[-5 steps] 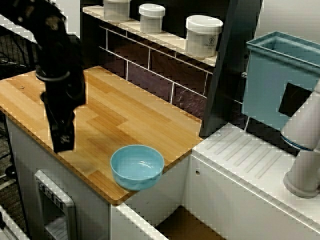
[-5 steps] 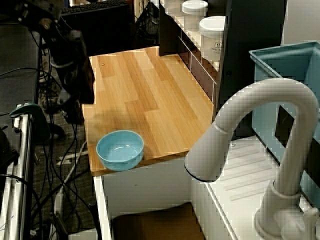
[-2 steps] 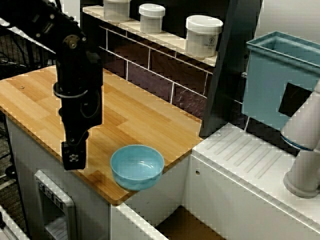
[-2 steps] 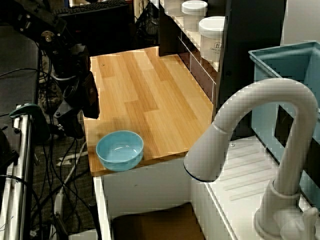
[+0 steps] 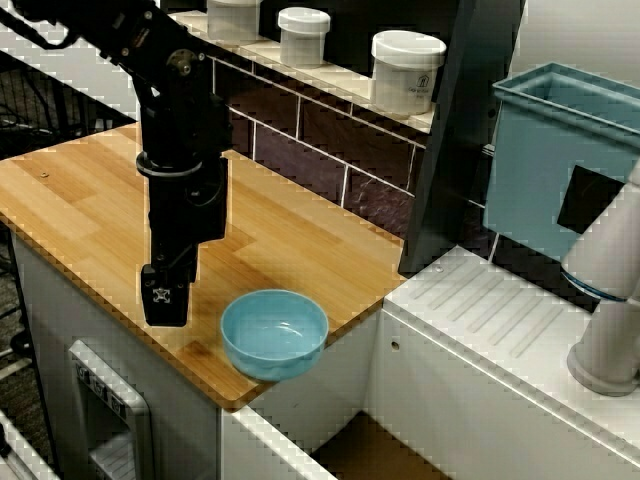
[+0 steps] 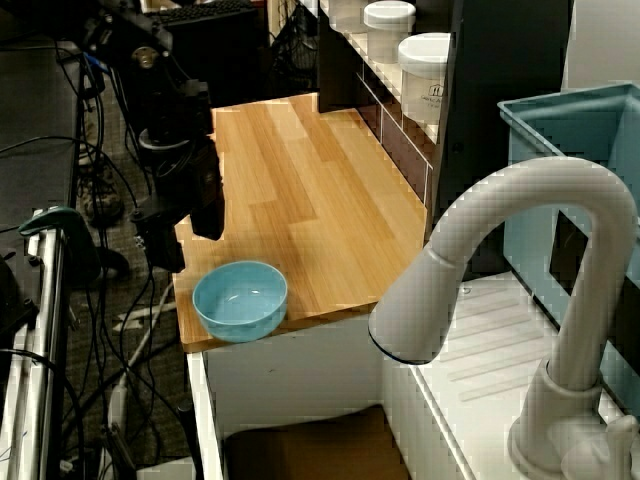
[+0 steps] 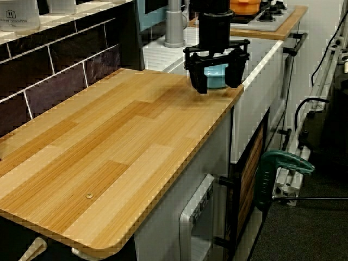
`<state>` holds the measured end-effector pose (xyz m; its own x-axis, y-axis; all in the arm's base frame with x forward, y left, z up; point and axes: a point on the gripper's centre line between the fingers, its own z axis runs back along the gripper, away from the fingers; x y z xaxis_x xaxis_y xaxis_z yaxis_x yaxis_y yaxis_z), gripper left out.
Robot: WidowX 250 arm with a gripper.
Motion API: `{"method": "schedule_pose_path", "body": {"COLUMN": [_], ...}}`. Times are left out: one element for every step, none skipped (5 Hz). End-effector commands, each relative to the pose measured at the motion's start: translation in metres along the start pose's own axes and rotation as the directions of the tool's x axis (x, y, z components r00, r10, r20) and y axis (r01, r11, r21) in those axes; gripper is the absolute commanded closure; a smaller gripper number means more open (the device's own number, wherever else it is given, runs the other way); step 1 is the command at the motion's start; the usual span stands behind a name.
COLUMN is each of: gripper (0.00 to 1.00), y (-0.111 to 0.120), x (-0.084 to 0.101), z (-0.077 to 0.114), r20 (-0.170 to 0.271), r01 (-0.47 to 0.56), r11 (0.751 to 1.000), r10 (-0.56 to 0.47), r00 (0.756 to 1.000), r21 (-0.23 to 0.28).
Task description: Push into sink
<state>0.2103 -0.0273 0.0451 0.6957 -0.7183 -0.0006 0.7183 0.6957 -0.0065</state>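
The sink point(image 5: 375, 450) is sitting at the near edge of the scene, just below and right of the wooden counter point(image 5: 270, 240). A small blue bowl point(image 5: 274, 333) is resting on the counter's near right corner, right at the edge above the sink. Just left of the bowl, the black gripper point(image 7: 216, 73) is hanging with its jaws spread wide, holding nothing. Farther back, white jars point(image 5: 406, 70) are standing on a shelf.
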Motion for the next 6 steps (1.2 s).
{"method": "schedule_pose_path", "body": {"gripper": [0.0, 0.0, 0.0, 0.0, 0.0, 0.0], "y": [0.004, 0.001, -0.001, 0.0, -0.001, -0.008], "x": [0.014, 0.022, 0.034, 0.049, 0.054, 0.061], "z": [-0.008, -0.008, -0.007, -0.006, -0.006, -0.006], "r20": [0.013, 0.014, 0.016, 0.014, 0.009, 0.006], "r01": [0.057, 0.071, 0.079, 0.085, 0.092, 0.104], "r11": [0.998, 0.997, 0.996, 0.996, 0.996, 0.994], "r10": [-0.057, -0.071, -0.079, -0.085, -0.092, -0.103], "r00": [0.998, 0.997, 0.997, 0.996, 0.996, 0.995], "r21": [0.006, -0.007, -0.028, -0.025, -0.022, -0.034]}}
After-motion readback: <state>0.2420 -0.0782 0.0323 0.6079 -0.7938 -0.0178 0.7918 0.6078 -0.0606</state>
